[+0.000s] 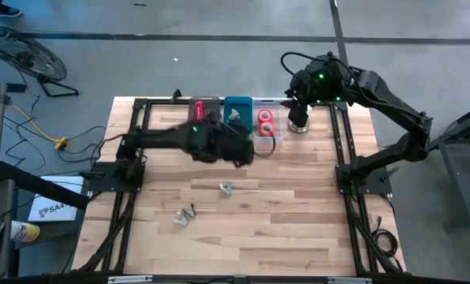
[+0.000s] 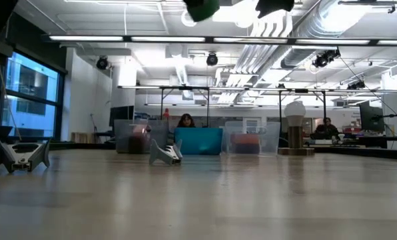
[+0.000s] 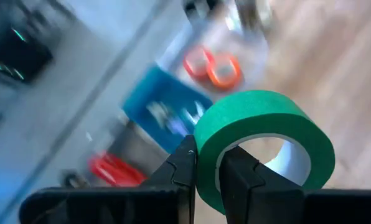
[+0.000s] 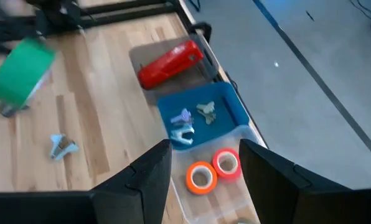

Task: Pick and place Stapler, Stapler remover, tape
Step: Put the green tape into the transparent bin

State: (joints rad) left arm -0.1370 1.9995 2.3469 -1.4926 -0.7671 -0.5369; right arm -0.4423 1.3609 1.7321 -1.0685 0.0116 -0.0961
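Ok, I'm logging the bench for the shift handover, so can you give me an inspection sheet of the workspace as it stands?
Surface: wooden table, mostly bare.
Job's things: red stapler in the clear bin; red and orange tape rolls in the next clear bin; green tape held up by the left gripper.
Clutter: blue tray holding staple removers; three more removers loose on the table.
Grippers: left shut on the green tape; right gripper open above the tape bin.
Cables: orange cord on the floor.
Surroundings: floor fan; people seated behind the table.
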